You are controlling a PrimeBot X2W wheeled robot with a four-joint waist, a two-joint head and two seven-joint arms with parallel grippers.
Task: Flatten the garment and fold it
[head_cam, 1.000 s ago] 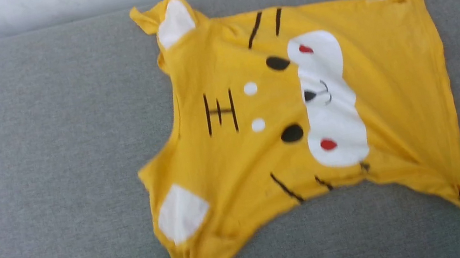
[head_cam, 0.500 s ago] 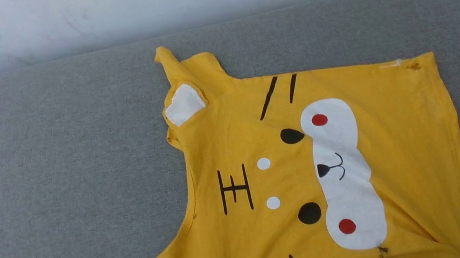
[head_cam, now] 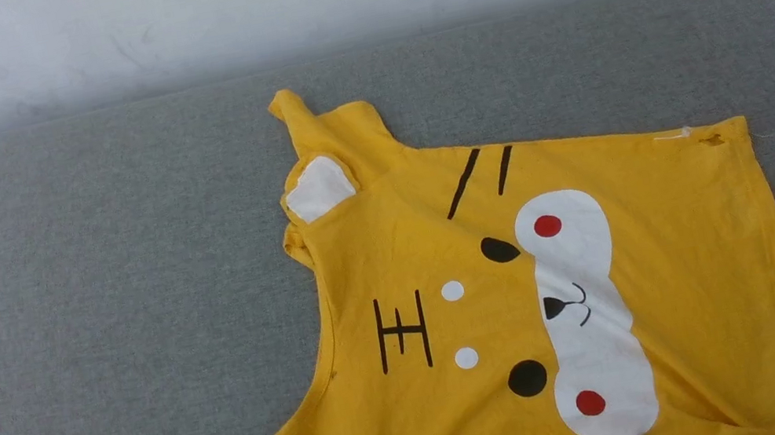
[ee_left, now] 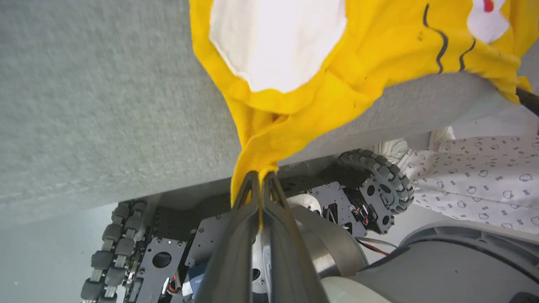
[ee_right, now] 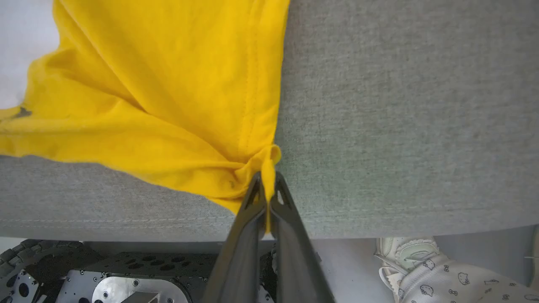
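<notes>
Clamped shut on garment (head_cam: 530,304) at both near corners: left gripper (ee_left: 257,174) on sleeve end, right gripper (ee_right: 265,179) on hem corner. Spread print-up on grey pad (head_cam: 98,340), collar-to-hem axis running left-right, cloth lying beyond both fingertips. Neither arm nearer; likely needs symmetric pull.

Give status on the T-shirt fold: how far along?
Done: yellow T-shirt lies print-up, mostly spread on the grey cushion. In hand: left gripper is shut on its near sleeve, right gripper on the near hem corner, both at the cushion's front edge. Left: far sleeve is bunched; no fold made yet.
</notes>
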